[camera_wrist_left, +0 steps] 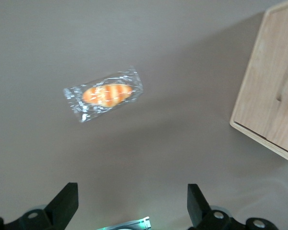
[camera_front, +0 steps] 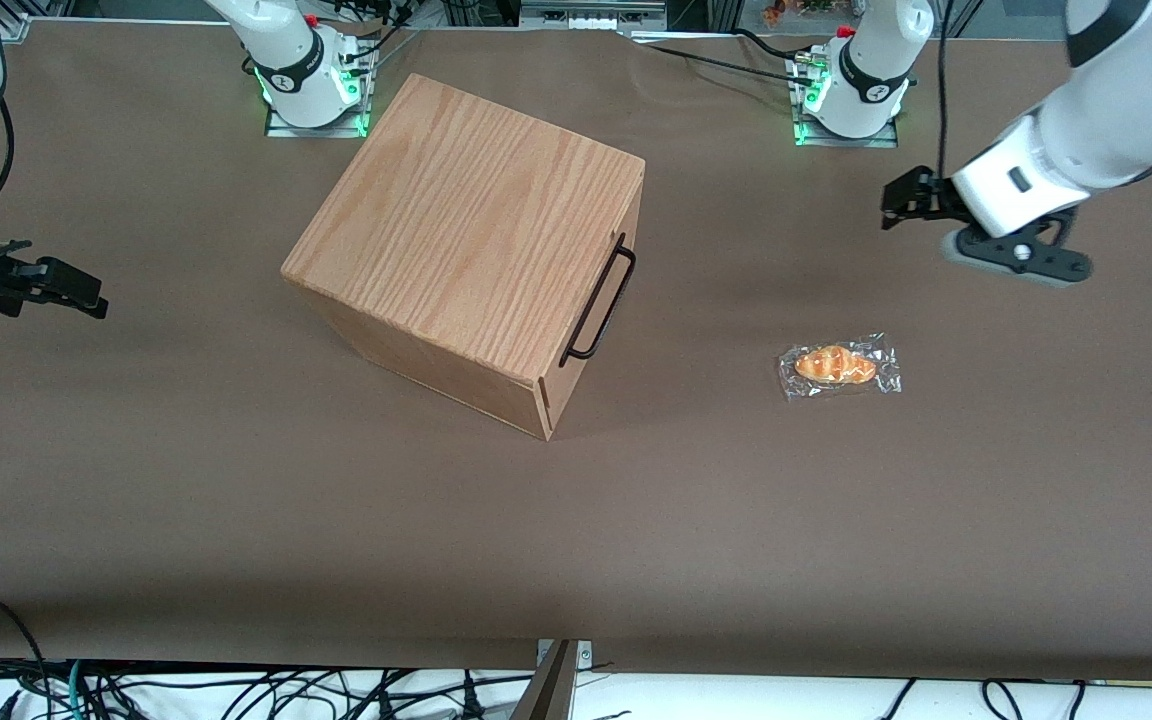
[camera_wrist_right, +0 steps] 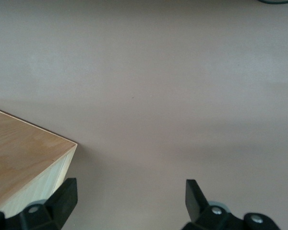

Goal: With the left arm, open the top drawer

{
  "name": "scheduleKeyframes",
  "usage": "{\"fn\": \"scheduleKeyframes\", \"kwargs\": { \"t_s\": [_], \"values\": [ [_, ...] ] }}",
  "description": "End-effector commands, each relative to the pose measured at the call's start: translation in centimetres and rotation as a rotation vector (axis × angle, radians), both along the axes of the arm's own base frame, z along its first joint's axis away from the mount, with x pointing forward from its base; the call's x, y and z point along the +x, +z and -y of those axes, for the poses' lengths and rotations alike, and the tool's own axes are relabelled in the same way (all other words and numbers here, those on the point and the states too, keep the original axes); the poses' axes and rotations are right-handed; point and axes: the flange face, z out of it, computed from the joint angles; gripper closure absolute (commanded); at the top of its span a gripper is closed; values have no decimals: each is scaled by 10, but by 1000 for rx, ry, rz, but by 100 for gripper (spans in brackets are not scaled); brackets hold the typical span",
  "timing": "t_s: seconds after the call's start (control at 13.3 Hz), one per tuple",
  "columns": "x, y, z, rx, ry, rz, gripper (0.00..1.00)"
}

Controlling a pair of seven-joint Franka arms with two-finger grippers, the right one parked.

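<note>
End effector point(camera_front: 904, 207), fingers apart and empty, hovers well away from the wire handle point(camera_front: 598, 300); approaching askew, a fingertip could miss or jam the top drawer point(camera_front: 604, 282).

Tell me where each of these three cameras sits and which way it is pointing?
Front view: high above the table's near edge, looking down on the wooden box, the wrapped bread and both arms; the left arm's pincer hangs above the table.
Left wrist view: looks down between open fingers at the wrapped bread and a box corner.
Right wrist view: looks down at table and box corner, its own fingertips showing.
The front and left wrist views share the bread.
</note>
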Motion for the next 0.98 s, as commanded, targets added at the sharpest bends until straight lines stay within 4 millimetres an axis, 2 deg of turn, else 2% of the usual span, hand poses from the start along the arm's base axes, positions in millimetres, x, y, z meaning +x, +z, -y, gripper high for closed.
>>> {"fn": "scheduleKeyframes", "kwargs": {
  "t_s": [0.0,0.15,0.38,0.53,0.83,0.9],
  "values": [
    [24,-17,61,-78,-74,-9,0],
    [27,-35,112,-123,-138,-1,0],
    [38,-69,163,-239,-150,19,0],
    [36,-85,197,-272,-169,47,0],
    [42,-118,215,-284,-171,51,0],
    [37,-120,227,-287,-186,58,0]
  ]
}}
